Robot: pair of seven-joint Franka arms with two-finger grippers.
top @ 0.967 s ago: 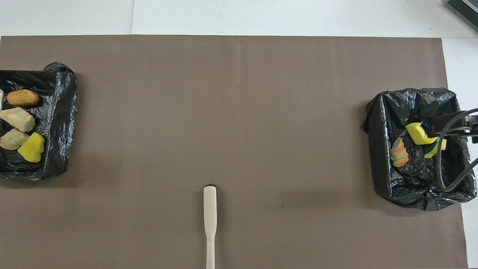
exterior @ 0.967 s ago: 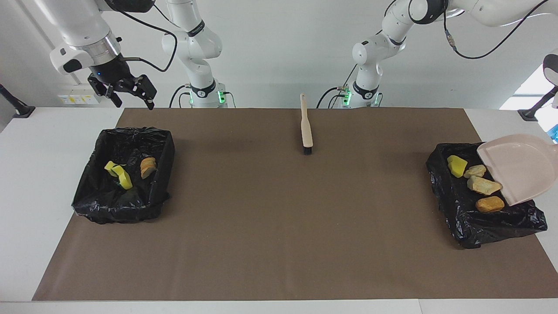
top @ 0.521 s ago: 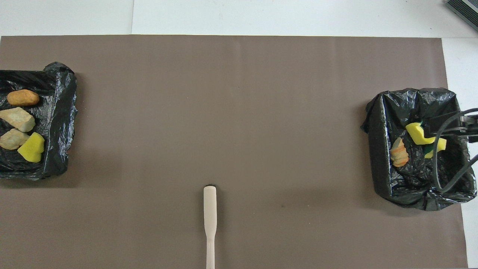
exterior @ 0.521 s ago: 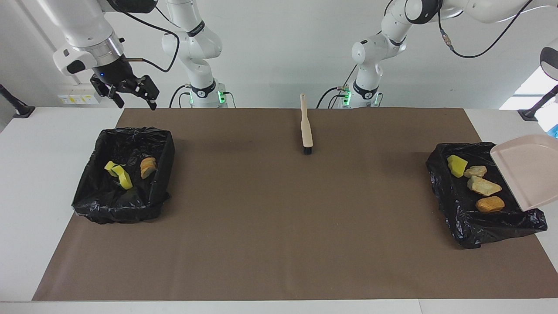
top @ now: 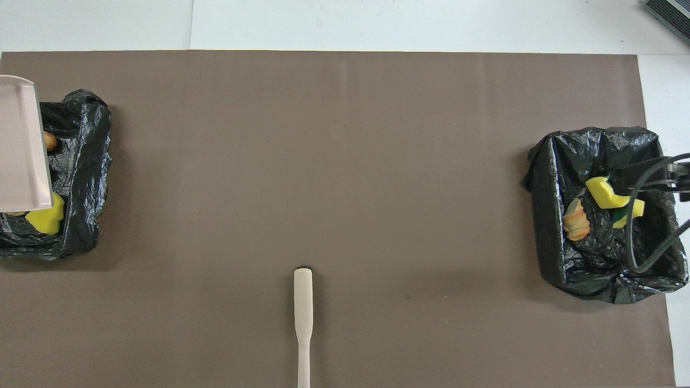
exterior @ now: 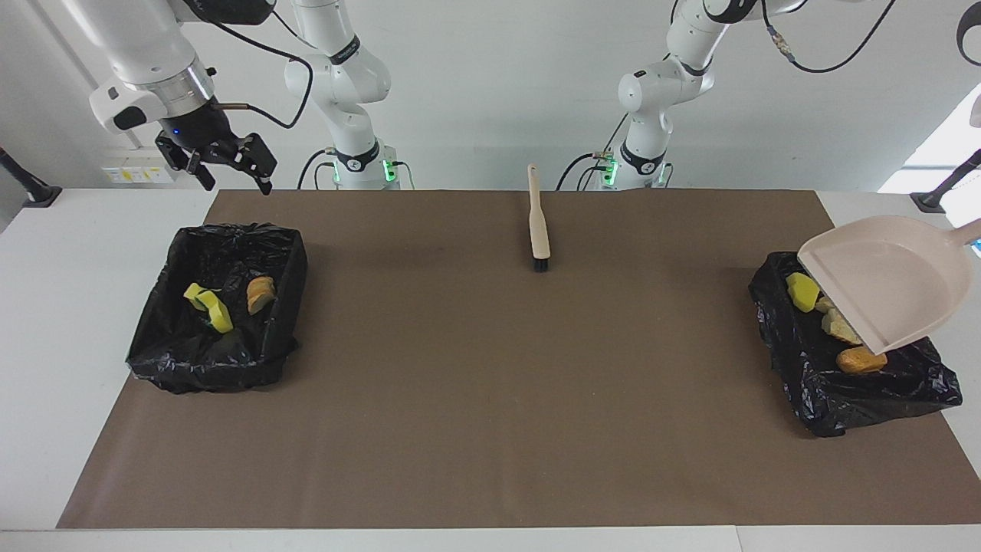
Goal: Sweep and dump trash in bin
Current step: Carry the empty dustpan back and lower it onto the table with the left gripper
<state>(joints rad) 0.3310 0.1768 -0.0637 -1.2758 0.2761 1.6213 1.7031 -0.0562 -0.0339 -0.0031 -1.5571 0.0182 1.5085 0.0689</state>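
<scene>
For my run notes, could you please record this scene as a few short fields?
Dustpan: raised, empty, tilted over the bin at the left arm's end; left hand out of view
Right hand: open, raised by the other bin
Trash: in both bins; none on the mat
Brush: lying on the mat, unheld

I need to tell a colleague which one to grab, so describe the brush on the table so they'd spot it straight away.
Start from the large brown paper mat covering the table, with a black-lined bin at each end. Midway between them, at the mat's edge nearest the robots, lies the pale wooden-handled brush with black bristles: long, slim, alone on the mat.
</scene>
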